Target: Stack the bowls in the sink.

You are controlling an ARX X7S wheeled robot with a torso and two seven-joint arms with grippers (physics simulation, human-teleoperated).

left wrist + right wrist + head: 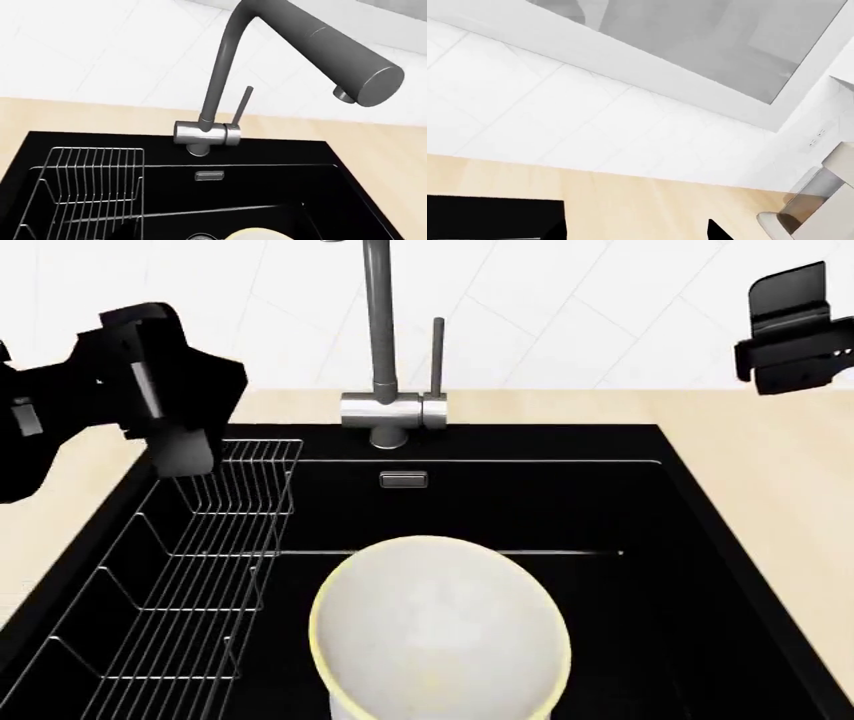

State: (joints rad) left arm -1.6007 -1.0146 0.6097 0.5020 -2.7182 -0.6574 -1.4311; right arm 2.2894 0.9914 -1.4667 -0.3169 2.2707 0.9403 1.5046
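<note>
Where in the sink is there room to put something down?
The black floor of the sink is bare between the bowl and the back wall under the faucet, and along the right wall. The left side is crowded by the wire rack; the bowl fills the front middle.

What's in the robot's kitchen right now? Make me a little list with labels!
bowl: cream-white bowl with a yellowish rim, inside the sink
second bowl: hardly visible
sink: black basin
rack: wire dish rack inside the sink, on robot's left
faucet: steel faucet behind the basin
left pincer: above the rack, holding nothing
right pincer: raised over the counter
</note>
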